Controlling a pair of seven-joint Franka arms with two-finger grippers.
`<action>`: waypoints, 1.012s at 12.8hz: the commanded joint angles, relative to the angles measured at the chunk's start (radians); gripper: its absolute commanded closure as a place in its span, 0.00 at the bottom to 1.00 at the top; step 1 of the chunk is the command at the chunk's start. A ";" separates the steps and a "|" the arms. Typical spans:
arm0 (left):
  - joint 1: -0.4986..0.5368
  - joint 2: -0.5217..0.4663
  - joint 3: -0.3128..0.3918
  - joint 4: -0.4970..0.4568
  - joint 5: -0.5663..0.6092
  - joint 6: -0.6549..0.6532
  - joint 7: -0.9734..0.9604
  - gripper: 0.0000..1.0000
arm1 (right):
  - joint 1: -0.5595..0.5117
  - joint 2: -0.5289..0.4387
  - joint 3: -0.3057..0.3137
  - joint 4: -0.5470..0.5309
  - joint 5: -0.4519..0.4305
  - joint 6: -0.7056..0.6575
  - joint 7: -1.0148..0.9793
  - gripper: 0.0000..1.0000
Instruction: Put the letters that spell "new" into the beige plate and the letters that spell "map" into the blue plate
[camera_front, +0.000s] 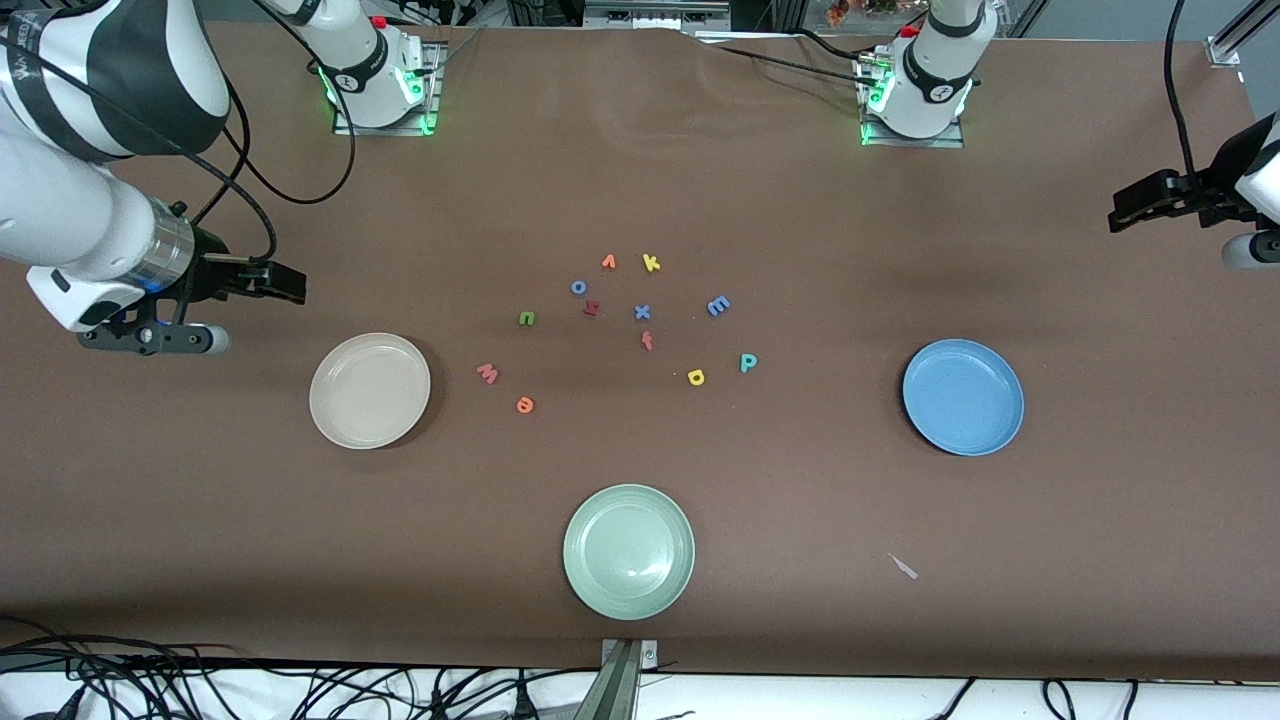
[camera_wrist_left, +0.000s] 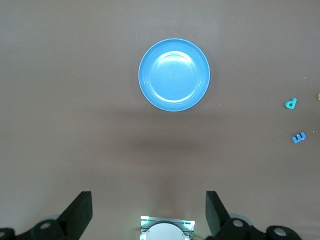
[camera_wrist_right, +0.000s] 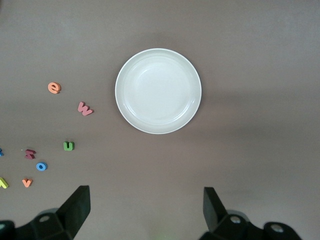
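Three round shallow plates on the brown desk (camera_front: 800, 560), all bare: cream-beige plate (camera_front: 370, 390) toward the right arm's end, light-blue plate (camera_front: 963, 396) toward the left arm's end, pale green plate (camera_front: 629, 551) nearest the front camera. Between beige and blue, a loose scatter of tiny foam letters, none touching. Closest to the beige plate: salmon-red w (camera_front: 487, 374), orange e (camera_front: 525, 405), green n (camera_front: 526, 318). Toward the blue plate: blue m (camera_front: 718, 306), teal p (camera_front: 748, 362), yellow a (camera_front: 696, 377). Mixed among them, farther from the front camera: orange v (camera_front: 608, 262), yellow k (camera_front: 651, 263), blue o (camera_front: 578, 288), dark red letter (camera_front: 591, 308), blue x (camera_front: 642, 312), and a small red letter (camera_front: 647, 341) of unclear shape. Small pale scrap (camera_front: 903, 566) lying nearer the front camera than the blue plate.

Right gripper (camera_wrist_right: 145, 212) up over bare desk beside the beige plate, jaws spread wide, nothing between. Left gripper (camera_wrist_left: 149, 212) likewise over bare desk near the blue plate, jaws wide and empty, partly cut off at the front view's edge.
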 joint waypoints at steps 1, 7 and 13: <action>0.003 -0.007 0.001 0.006 -0.016 -0.008 -0.006 0.00 | -0.006 0.019 -0.002 0.029 -0.002 0.009 -0.025 0.00; 0.004 -0.007 0.002 0.006 -0.016 -0.008 -0.006 0.00 | -0.008 0.028 -0.002 0.029 -0.020 0.055 -0.025 0.00; 0.003 -0.007 0.002 0.006 -0.016 -0.008 -0.006 0.00 | -0.008 0.028 -0.002 0.026 -0.020 0.055 -0.026 0.00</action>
